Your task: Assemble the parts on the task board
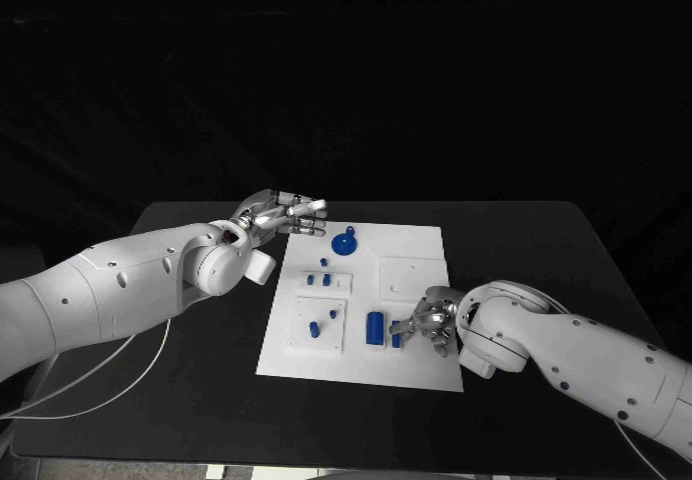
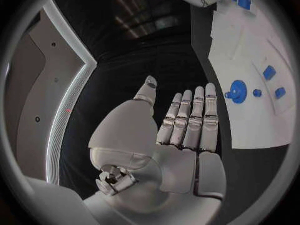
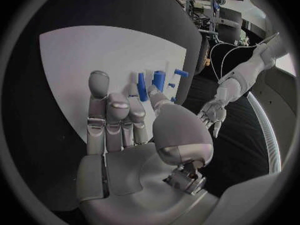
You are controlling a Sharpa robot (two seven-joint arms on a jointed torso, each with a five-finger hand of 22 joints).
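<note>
While the white task board (image 1: 418, 250) lay flat in the middle of the black tabletop (image 1: 534, 240), the left hand (image 1: 283, 213) hung just off the board's far left corner, palm open, fingers straight and side by side, holding nothing. Nearest to it on the board sat a round blue disc part (image 1: 345, 243) with a small tab at its far side. Nearer the robot from that disc, a raised white square block (image 1: 326, 283) carried a few small blue pegs (image 1: 327, 278), and a second white block (image 1: 322, 328) below it held a blue pin (image 1: 315, 328) standing upright and another small peg (image 1: 332, 314). A bare white square block (image 1: 410, 276) sat to their right. Beside it, toward the near edge, stood a blue cylinder (image 1: 375, 325) and a slimmer blue part (image 1: 397, 339). The right hand (image 1: 430, 320) hovered at the board's near right side, right next to those two pieces, fingers extended and loosely together, gripping nothing.
</note>
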